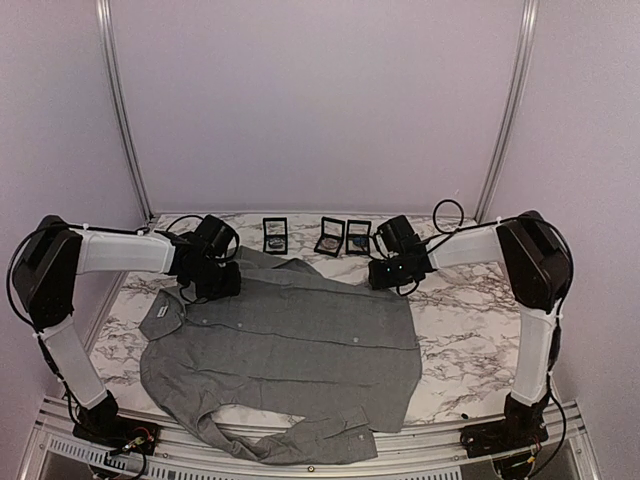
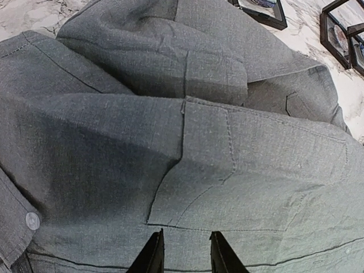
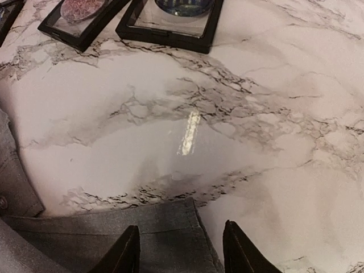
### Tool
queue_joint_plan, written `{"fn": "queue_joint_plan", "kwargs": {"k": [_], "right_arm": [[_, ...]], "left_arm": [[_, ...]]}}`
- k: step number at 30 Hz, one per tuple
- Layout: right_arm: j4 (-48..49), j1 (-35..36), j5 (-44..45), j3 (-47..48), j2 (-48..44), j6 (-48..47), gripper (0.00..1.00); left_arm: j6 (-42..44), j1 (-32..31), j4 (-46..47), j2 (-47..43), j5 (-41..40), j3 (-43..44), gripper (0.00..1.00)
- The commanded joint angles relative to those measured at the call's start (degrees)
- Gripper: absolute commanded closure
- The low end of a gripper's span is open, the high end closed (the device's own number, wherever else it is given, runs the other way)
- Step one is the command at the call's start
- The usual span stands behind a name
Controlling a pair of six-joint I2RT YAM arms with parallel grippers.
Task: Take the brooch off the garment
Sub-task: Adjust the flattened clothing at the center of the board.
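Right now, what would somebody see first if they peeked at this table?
A big grey shirt lies spread across the middle of the marble table. The left tool is by its chest pocket, and the right tool is at the shirt's far right corner. Three small black boxes sit in a row at the back.

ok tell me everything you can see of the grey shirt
Grey shirt, woven-looking and creased, spread on the marble table, collar with white label left, hem right. One long sleeve folded along the near edge. Pale buttons, chest pocket. Open left gripper and right gripper hang over its far edge; contact unclear.
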Motion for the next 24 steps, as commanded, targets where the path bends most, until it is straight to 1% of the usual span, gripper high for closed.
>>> {"fn": "queue_joint_plan", "kwargs": {"k": [1, 5, 8, 12, 16, 24], "right_arm": [[-1.97, 0.23, 0.76, 2.81, 3.1, -1.78, 0.53], [-2.28, 0.32, 2.15, 4.18, 5.25, -2.46, 0.56], [-2.56, 0.59, 2.63, 4.89, 6.2, -2.7, 0.61], [-3.06, 0.76, 2.33, 4.76, 6.52, -2.17, 0.77], [-2.93, 0.44, 2.69, 4.27, 5.37, -1.46, 1.0], [-3.08, -1.21, 6.3, 6.06, 0.03, -0.63, 1.0]], "left_arm": [[0.76, 0.37, 0.88, 0.54, 0.78, -1.97, 0.72], [0.43, 0.41, 1.79, 0.35, 0.88, -3.72, 0.72], [0.12, 0.53, 2.16, 0.21, 0.84, -4.91, 0.72], [-0.54, 0.83, 2.66, 0.19, 0.86, -6.38, 0.72], [-1.01, 1.36, 3.11, 0.87, 0.61, -7.65, 0.72], [-0.71, 1.51, 4.85, 2.64, 0.86, -10.09, 0.72]]}}
